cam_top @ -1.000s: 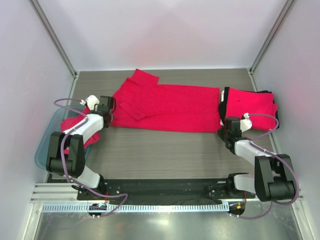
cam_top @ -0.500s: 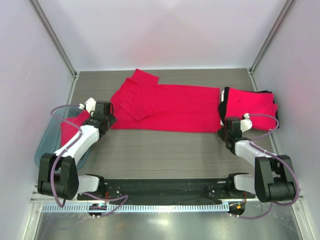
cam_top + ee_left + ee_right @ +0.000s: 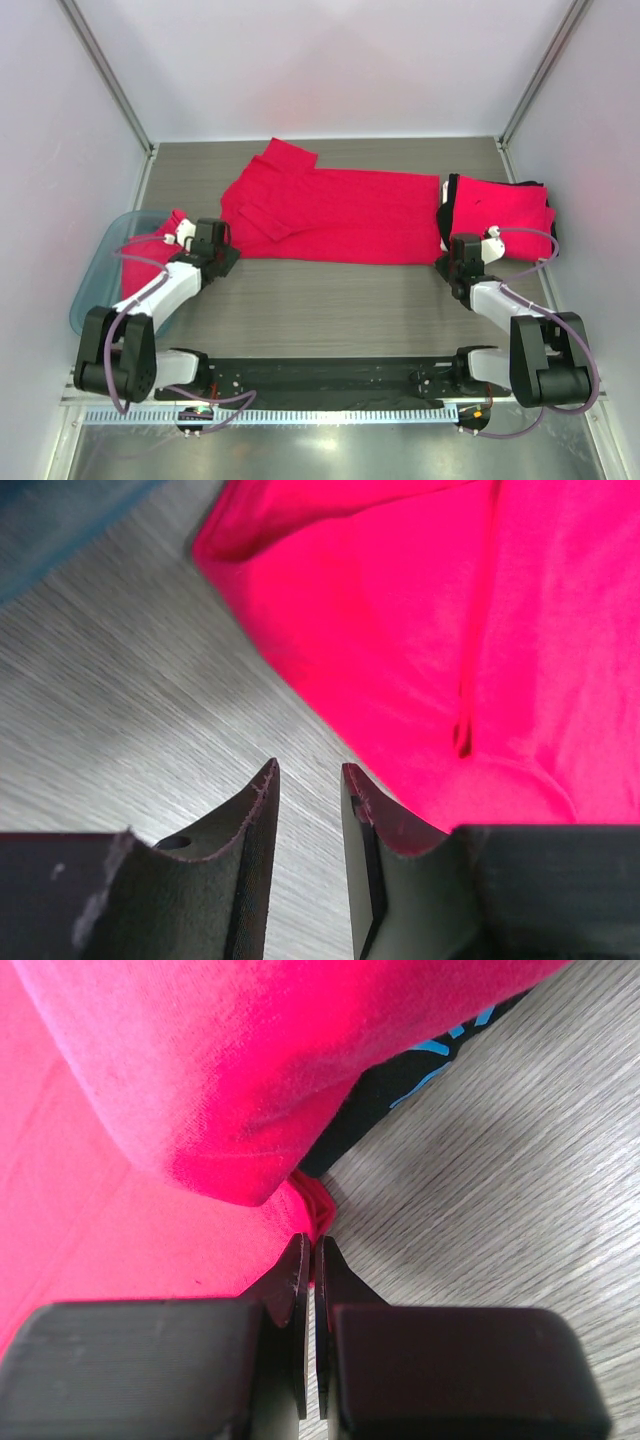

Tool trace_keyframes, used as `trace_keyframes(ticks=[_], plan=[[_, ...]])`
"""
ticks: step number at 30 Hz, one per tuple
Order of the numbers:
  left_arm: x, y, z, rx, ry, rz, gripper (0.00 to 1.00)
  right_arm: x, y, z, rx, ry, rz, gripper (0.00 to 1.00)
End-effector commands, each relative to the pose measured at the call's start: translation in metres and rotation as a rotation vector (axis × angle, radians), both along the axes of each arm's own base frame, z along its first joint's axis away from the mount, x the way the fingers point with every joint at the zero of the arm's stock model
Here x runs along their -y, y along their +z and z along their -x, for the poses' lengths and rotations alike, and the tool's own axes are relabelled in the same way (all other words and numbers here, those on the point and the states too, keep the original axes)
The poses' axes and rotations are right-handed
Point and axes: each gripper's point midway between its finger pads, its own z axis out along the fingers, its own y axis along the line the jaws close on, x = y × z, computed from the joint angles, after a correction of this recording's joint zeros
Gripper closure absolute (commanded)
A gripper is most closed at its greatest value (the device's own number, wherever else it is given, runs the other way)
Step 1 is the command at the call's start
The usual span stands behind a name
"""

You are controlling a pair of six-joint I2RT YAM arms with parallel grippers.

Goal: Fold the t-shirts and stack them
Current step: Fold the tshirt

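Note:
A red t-shirt (image 3: 330, 210) lies spread flat across the middle of the table. My left gripper (image 3: 225, 252) is open and empty, low over the bare table just off the shirt's near left corner; in the left wrist view the gripper (image 3: 307, 770) has the shirt (image 3: 450, 630) to its upper right. My right gripper (image 3: 447, 263) is shut on the shirt's near right corner (image 3: 120, 1240), with fabric pinched at its tips (image 3: 312, 1240). A folded stack (image 3: 500, 212), red on top (image 3: 250, 1060) and black underneath (image 3: 400, 1090), sits at the right.
A blue plastic bin (image 3: 92, 295) stands at the left edge with another red shirt (image 3: 150, 255) hanging out of it; its rim shows in the left wrist view (image 3: 60, 520). Enclosure walls close in the back and both sides.
My left gripper has moved to the right and toward the near side and now hovers over the table. The right arm and the shirt have not moved.

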Motion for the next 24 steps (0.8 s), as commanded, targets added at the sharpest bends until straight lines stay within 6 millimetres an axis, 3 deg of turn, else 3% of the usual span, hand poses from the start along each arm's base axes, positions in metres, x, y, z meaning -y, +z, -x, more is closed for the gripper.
trace_keyframes(ticks=[1,7,14,24], plan=[[0.01,-0.001,-0.017,0.014,0.037,0.068,0.68,0.004,0.011,-0.007,0.051,-0.008,0.014,0.98],[0.005,-0.017,-0.023,-0.014,0.068,0.044,0.64,0.005,0.012,-0.007,0.054,-0.01,0.016,0.98],[-0.004,-0.021,-0.035,-0.011,0.09,-0.016,0.61,0.004,0.011,-0.007,0.052,-0.007,0.015,0.97],[-0.012,-0.046,-0.04,-0.104,0.113,-0.049,0.68,0.004,0.015,-0.007,0.064,-0.005,0.012,0.97]])
